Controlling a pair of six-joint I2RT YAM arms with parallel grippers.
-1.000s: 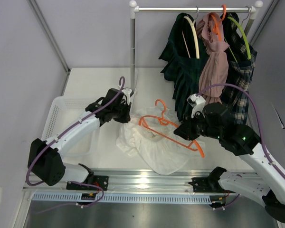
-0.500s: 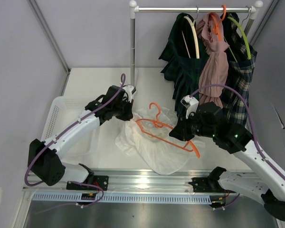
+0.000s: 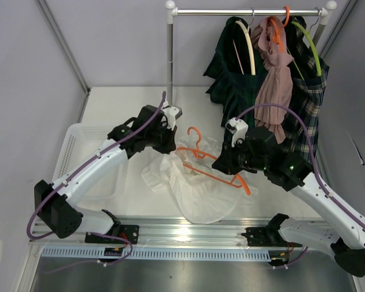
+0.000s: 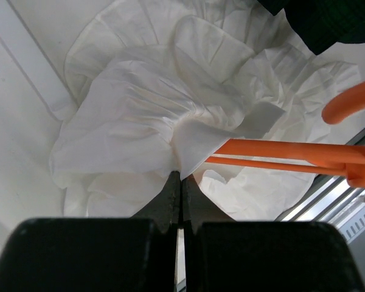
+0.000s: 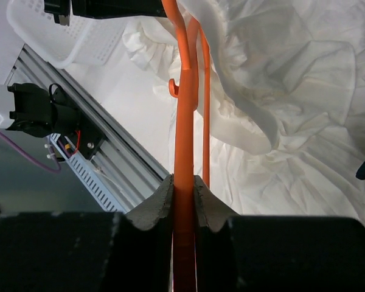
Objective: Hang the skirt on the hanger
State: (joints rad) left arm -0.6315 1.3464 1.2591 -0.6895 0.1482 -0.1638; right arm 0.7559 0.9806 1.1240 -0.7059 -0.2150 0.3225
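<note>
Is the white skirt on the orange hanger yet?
Not yet. The skirt lies bunched on the table; the left gripper pinches one fold beside the orange hanger, held by the right gripper.
</note>
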